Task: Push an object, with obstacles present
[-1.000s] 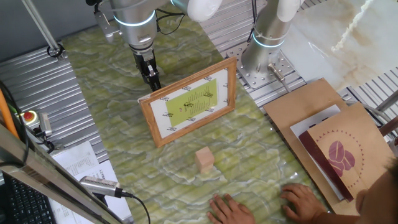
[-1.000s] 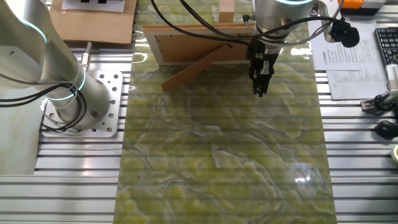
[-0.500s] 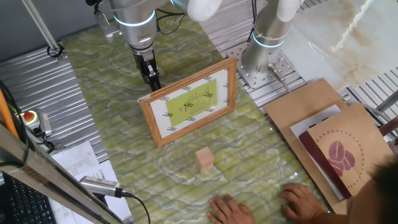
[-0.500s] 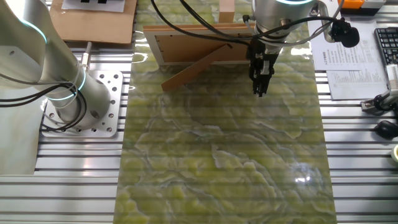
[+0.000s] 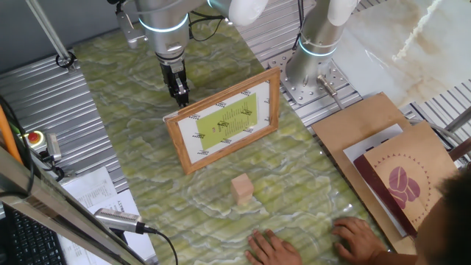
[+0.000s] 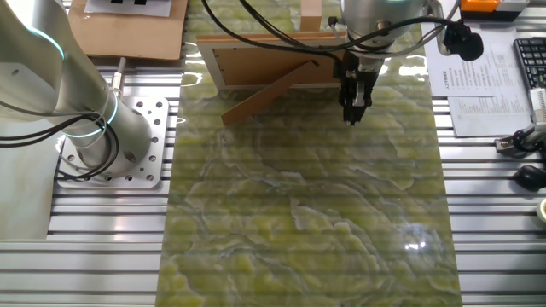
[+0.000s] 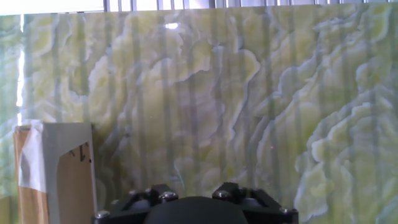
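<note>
The small tan wooden block (image 5: 242, 188) stands on the green marbled mat, in front of the picture frame (image 5: 224, 121). In the other fixed view only the block's top (image 6: 311, 12) shows beyond the frame's back (image 6: 273, 58). The frame leans on its easel leg (image 6: 260, 98). My gripper (image 5: 179, 97) hangs just behind the frame's left end, on the far side from the block, its fingers together and holding nothing. It points down over the mat near the frame's back corner (image 6: 351, 118). The hand view shows mostly the mat, with the hand's dark body (image 7: 196, 208) and a piece of the frame's back (image 7: 59, 177).
A person's hands (image 5: 274, 249) rest on the mat's near edge close to the block. A cardboard sheet with a brown paper bag (image 5: 397, 184) lies to the right. A second arm's base (image 5: 313, 51) stands behind the frame. Papers and a keyboard (image 6: 530, 54) lie beside the mat.
My gripper has barely moved. The block, the frame and the hands stay where they were.
</note>
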Available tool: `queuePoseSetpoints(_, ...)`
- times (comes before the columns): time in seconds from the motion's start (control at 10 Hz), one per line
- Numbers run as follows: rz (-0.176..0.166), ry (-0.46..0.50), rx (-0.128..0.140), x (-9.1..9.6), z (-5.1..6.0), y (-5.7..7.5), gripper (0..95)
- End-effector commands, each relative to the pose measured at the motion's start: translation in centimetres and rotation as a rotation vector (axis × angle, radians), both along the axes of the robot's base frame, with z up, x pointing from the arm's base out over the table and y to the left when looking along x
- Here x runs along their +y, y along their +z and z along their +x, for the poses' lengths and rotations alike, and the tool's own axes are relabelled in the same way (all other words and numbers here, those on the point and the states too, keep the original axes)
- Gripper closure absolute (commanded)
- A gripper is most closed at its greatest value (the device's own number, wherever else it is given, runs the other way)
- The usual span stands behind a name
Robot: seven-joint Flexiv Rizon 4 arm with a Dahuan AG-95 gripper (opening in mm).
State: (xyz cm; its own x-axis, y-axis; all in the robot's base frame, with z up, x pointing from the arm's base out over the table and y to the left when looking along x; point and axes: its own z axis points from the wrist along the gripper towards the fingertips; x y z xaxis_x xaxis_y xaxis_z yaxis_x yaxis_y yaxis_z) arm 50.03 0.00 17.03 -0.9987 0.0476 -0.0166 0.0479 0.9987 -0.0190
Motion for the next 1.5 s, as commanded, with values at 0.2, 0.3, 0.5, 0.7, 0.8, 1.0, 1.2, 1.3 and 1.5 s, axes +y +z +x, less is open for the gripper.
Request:
queuePoseSetpoints(0.2, -0.001, 0.000, 0.002, 0.0, 0.0, 0.0, 95.0)
queuePoseSetpoints(0.3, -0.001, -0.001, 0.002, 0.0, 0.0, 0.0, 95.0)
queuePoseSetpoints(0.5, -0.002, -0.001, 0.002, 0.0, 0.0, 0.0, 95.0)
queuePoseSetpoints(0.7, -0.002, -0.001, 0.002, 0.0, 0.1, 0.0, 95.0)
queuePoseSetpoints(0.8, -0.002, 0.000, 0.003, 0.0, 0.1, 0.0, 95.0)
queuePoseSetpoints(1.0, -0.001, 0.000, 0.002, 0.1, 0.2, 0.2, 95.0)
queuePoseSetpoints(1.2, 0.000, -0.005, 0.008, 0.4, 0.7, 1.0, 95.0)
queuePoseSetpoints(1.3, 0.001, -0.006, 0.009, 0.5, 0.9, 1.3, 95.0)
queuePoseSetpoints(1.5, 0.004, -0.018, 0.016, 1.2, 1.8, 2.9, 95.0)
